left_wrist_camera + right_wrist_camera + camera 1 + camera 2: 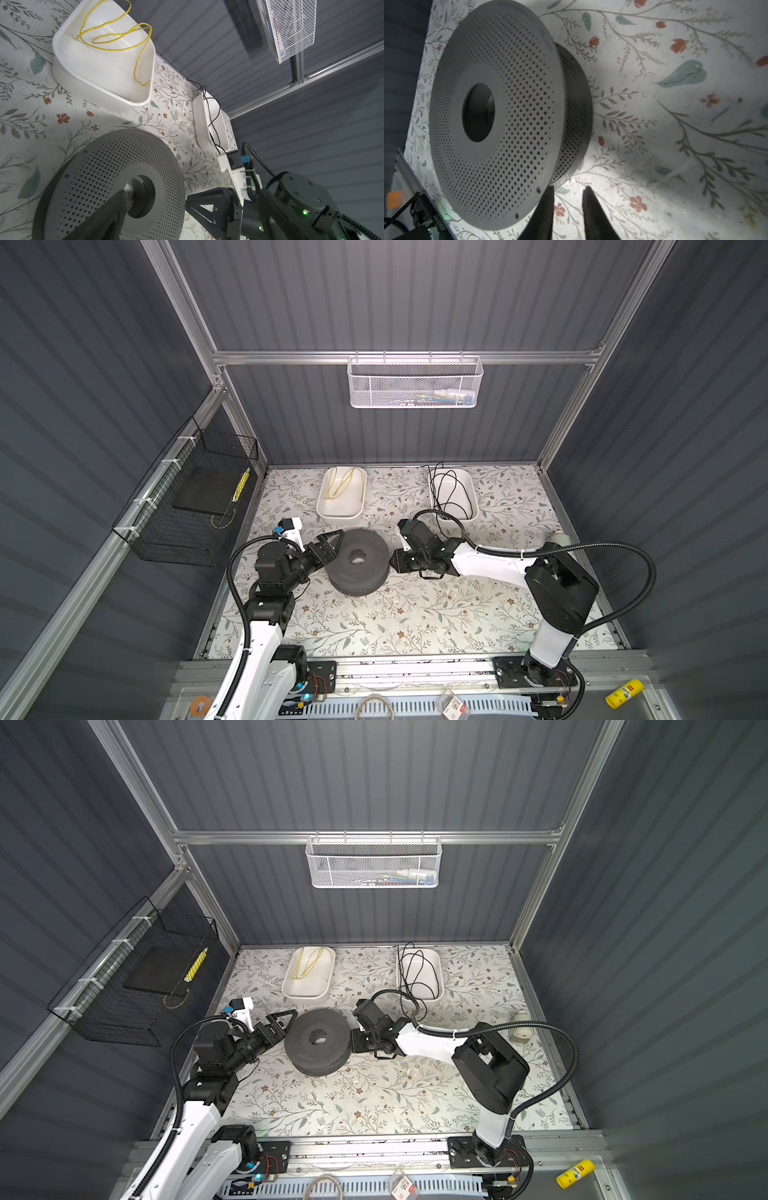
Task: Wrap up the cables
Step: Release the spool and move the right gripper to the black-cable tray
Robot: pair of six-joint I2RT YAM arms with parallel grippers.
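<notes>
cable: thin black cable [436,493] loose in rear white plastic tray [473,499], not yet wound | grey perforated spool [361,578] flat on mid surface [415,622], bare | left end effector [330,547] wide, one finger over the hub, not touching the spool | right end effector [569,188] narrow, empty, just beside the rim

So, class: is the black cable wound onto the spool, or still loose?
Loose: the black cable lies in slack loops in the white tray, spilling over its rim; none shows on the spool.
</notes>
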